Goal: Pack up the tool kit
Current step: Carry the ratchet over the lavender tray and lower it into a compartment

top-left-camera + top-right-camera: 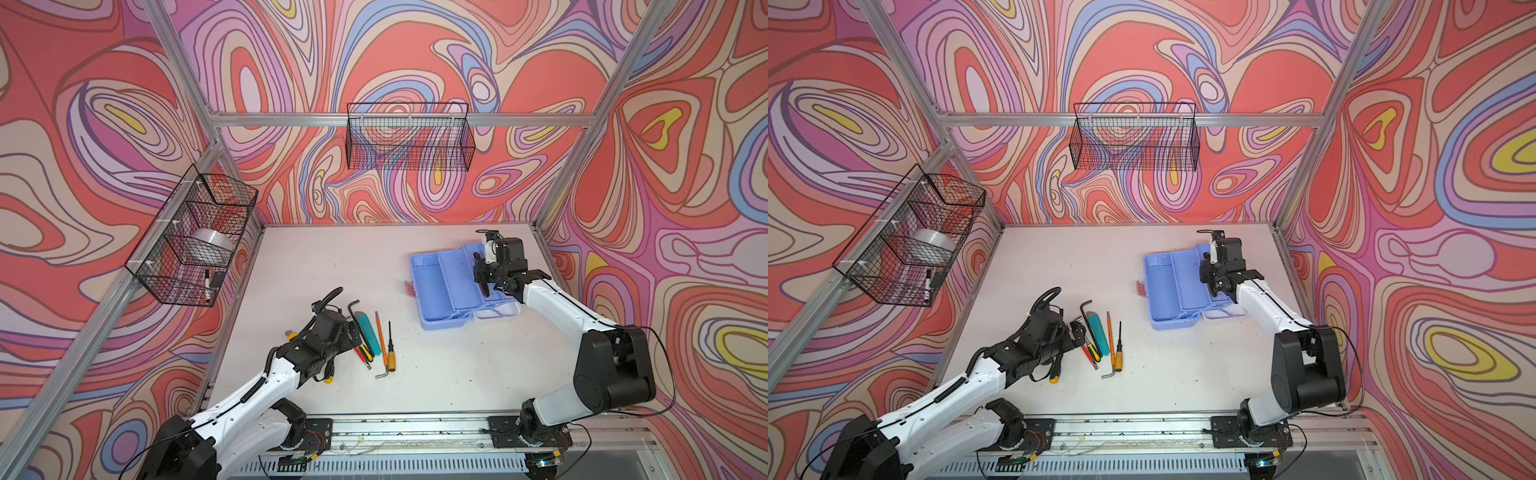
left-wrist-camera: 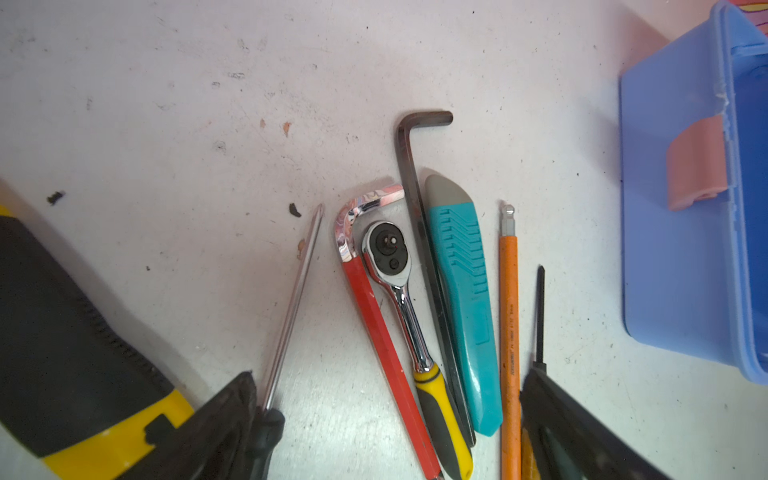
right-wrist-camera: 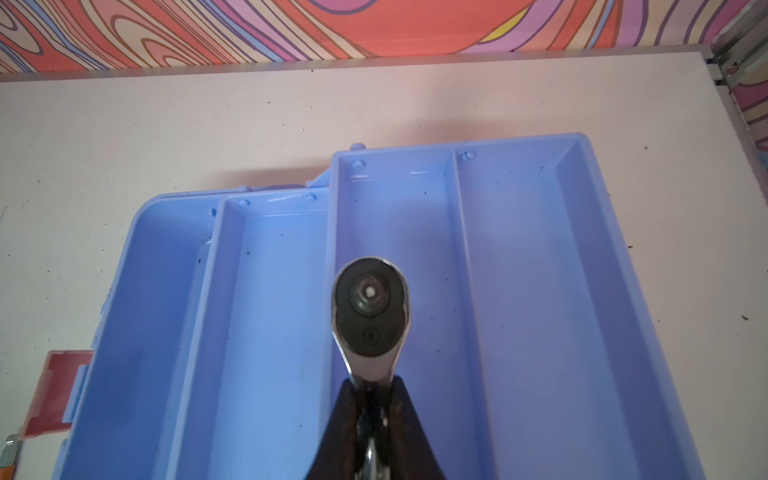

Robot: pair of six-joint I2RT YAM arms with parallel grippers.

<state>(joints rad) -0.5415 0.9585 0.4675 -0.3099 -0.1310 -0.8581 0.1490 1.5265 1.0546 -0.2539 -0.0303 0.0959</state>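
While my right gripper (image 3: pixel 371 399) is pinching the chrome ratchet wrench (image 3: pixel 371 307) over the open light-blue plastic tool kit (image 3: pixel 519 291), right of the white table (image 1: pixel 324 266), I'm aiming to lay it lengthwise in a tray channel (image 3: pixel 395 216); left gripper (image 2: pixel 388 378) is hanging spread.

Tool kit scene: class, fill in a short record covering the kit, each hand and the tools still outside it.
tool kit: open, visible trays empty
right hand: shut on a ratchet, above the trays
left hand: open, above tools lying on the table
tools outside: black hex key, teal knife, orange driver, second ratchet, others
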